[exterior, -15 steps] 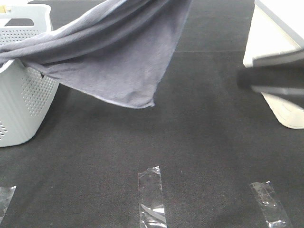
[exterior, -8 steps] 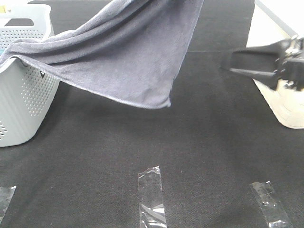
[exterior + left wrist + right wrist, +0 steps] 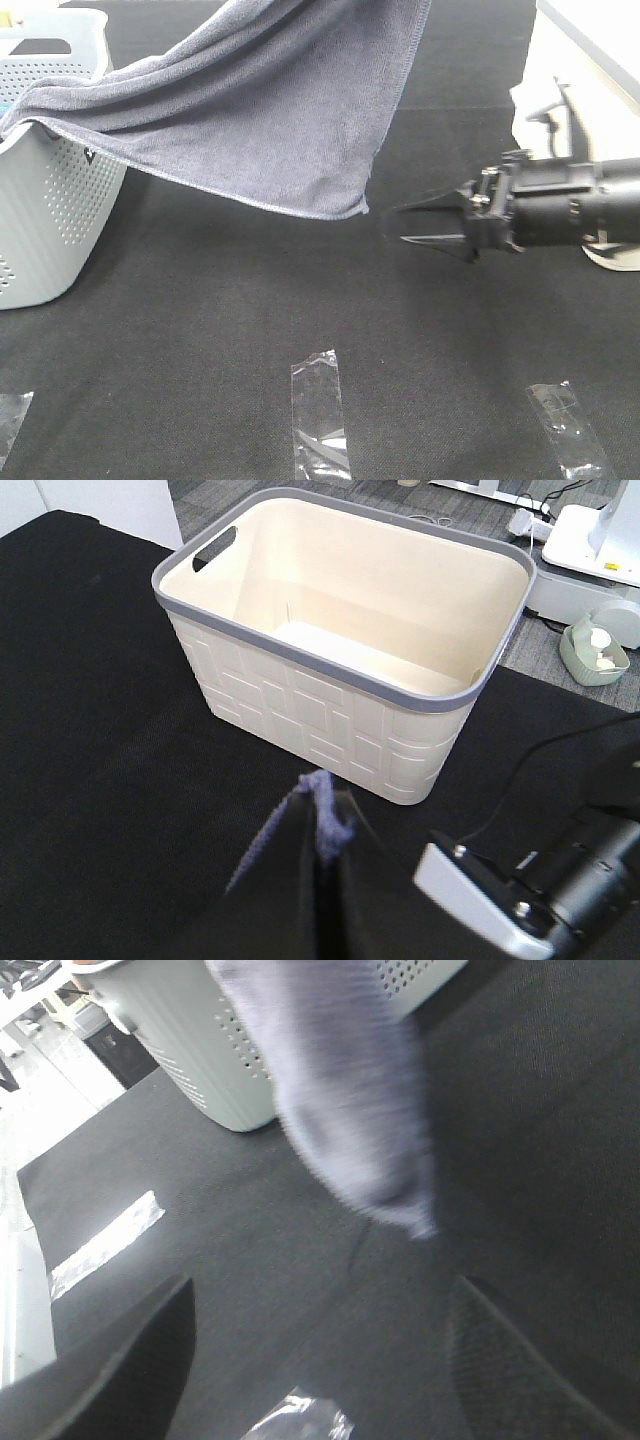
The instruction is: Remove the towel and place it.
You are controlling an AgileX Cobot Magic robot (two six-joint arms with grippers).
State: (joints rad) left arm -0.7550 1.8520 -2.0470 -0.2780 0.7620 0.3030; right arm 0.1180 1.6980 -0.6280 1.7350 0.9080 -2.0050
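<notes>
Right pincer (image 3: 393, 225): level above the black table (image 3: 200, 330), tips aimed at the hanging corner of the towel (image 3: 270, 110).

Containers:
- Grey basket (image 3: 50, 210), perforated wall, on the far side of the towel from the right pincer. One end of the towel lies over its rim. Its inside is mostly covered, so I cannot tell the contents.
- Cream basket (image 3: 300, 710), grey rim, block-pattern wall, handle slot. It is empty and sits just beyond the left pincer (image 3: 322, 815), and in the high view behind the right pincer's arm.

Pincers:
- Right: jaws spread wide, holding nothing and touching nothing. In the wrist view both fingers (image 3: 130, 1360) stand far apart, with bare black mat in the gap.
- Left: clamped on the towel, with a purplish tuft of cloth poking out between the tips. It is outside the high view.

Towel: slate-grey with a stitched hem, lifted clear of the table. It slopes from the top of the high view down to the grey basket's rim. The free lower corner hangs just ahead of the right pincer's tips, apart from them. It is blurred in the right wrist view.

Clear tape strips (image 3: 318, 400) are stuck to the table, nearer the camera than the right pincer.
</notes>
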